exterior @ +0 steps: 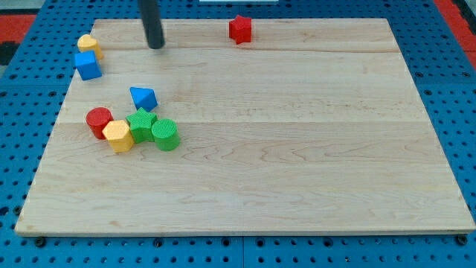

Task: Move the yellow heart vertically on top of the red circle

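The yellow heart (88,44) lies at the board's top left, touching the blue cube (88,65) just below it. The red circle (98,121) lies lower on the left, touching the yellow hexagon (118,135). My tip (155,45) rests on the board near the top edge, to the right of the yellow heart and apart from it, well above the red circle.
A green star (140,124) and a green cylinder (165,134) sit right of the yellow hexagon in one cluster. A blue triangle (143,97) lies just above them. A red star (240,29) sits at the top middle. The wooden board (297,149) lies on a blue pegboard.
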Robot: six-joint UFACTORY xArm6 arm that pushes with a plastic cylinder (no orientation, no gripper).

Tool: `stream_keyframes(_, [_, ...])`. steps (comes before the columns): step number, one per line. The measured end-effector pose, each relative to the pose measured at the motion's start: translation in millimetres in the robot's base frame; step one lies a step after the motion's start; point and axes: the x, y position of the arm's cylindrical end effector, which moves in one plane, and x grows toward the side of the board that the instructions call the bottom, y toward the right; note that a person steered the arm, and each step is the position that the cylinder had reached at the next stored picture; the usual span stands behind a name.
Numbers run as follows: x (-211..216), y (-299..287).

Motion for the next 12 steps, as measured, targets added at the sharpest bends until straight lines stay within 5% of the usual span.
stream_keyframes(2, [-40,-126])
stream_keyframes(5, [54,-61])
stream_keyframes(10, [43,-75])
stream_keyframes(12, [130,-51])
